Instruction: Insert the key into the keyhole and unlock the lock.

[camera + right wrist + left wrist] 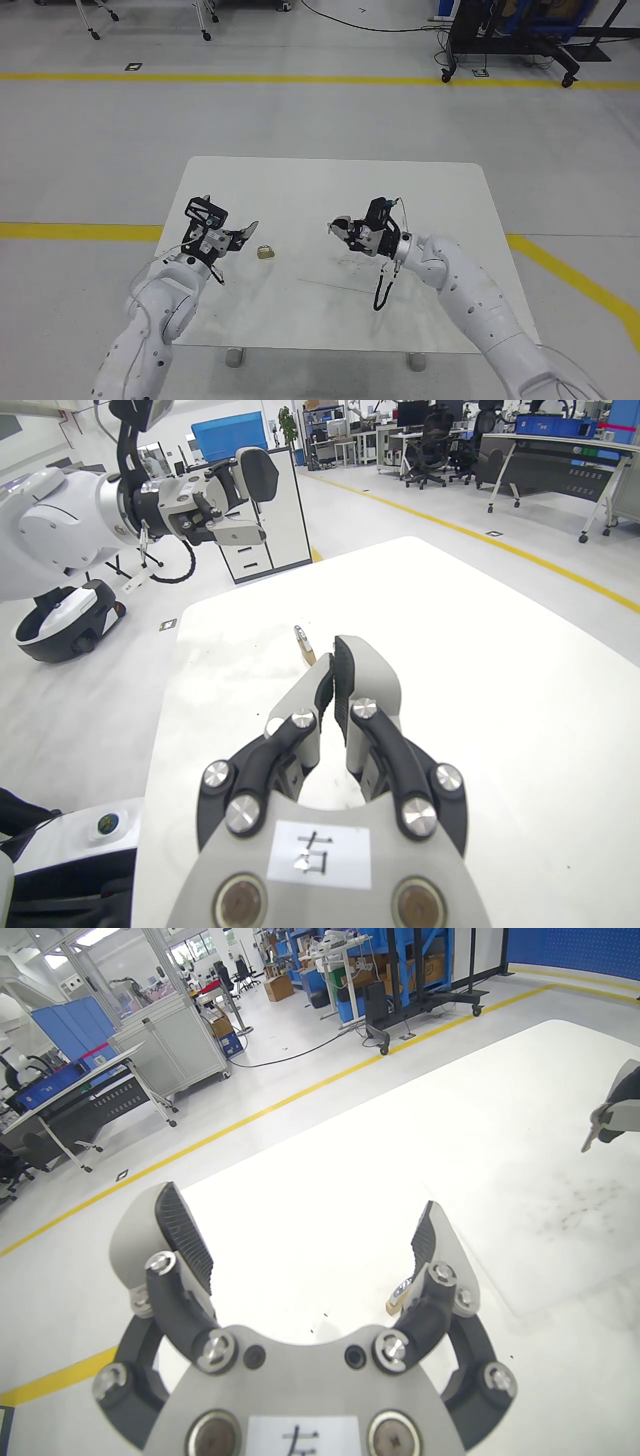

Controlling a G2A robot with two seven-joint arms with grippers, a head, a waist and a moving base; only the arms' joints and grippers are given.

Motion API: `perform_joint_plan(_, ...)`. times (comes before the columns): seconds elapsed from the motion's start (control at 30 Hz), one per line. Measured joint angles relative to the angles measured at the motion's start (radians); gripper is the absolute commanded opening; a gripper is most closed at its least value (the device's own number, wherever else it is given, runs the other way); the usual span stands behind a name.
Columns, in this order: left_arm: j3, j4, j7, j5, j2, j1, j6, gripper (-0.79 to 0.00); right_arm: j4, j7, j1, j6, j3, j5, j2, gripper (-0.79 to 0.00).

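A small brass padlock (266, 252) lies on the white table (330, 190) between my two arms. In the left wrist view part of the padlock (399, 1296) peeks out behind one finger. My left gripper (307, 1233) hovers open just left of it, nothing between its pads; the same left gripper (228, 236) sits at the table's left side. My right gripper (340, 230) is to the padlock's right, shut on a silver key (589, 1140) that points down toward the table. From the right wrist, the shut right gripper (331, 660) lines up with the padlock (304, 643) just beyond its tips.
Dark scuff marks (580, 1213) dot the tabletop near the right gripper. A black cable (382, 290) hangs from the right arm over the table. Yellow floor tape (80, 231) runs past both table sides.
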Motion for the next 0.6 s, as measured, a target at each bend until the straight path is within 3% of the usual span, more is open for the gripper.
perform_joint_plan(0.07,0.006,0.04,-0.002,-0.099,-0.005,-0.008,-0.059,0.0,0.012,-0.02,-0.015,0.038,-0.001,0.109,-0.007,-0.785)
perform_joint_plan(0.13,0.002,0.069,-0.057,-0.255,-0.005,-0.028,-0.155,0.0,0.042,0.001,-0.008,-0.004,-0.006,0.215,-0.012,-0.785)
perform_joint_plan(0.27,-0.004,0.139,-0.224,-0.675,-0.002,-0.068,-0.358,0.0,0.129,0.124,0.033,-0.123,-0.05,0.47,-0.029,-0.785)
perform_joint_plan(0.37,0.009,0.214,-0.391,-0.992,0.004,-0.116,-0.457,0.0,0.185,0.219,0.07,-0.166,-0.085,0.629,-0.041,-0.785)
perform_joint_plan(0.43,0.033,0.269,-0.519,-1.203,0.008,-0.158,-0.487,0.0,0.205,0.27,0.086,-0.187,-0.109,0.722,-0.048,-0.785)
perform_joint_plan(0.6,0.114,0.415,-0.864,-1.71,0.011,-0.295,-0.457,0.0,0.218,0.408,0.118,-0.188,-0.162,0.955,-0.058,-0.785)
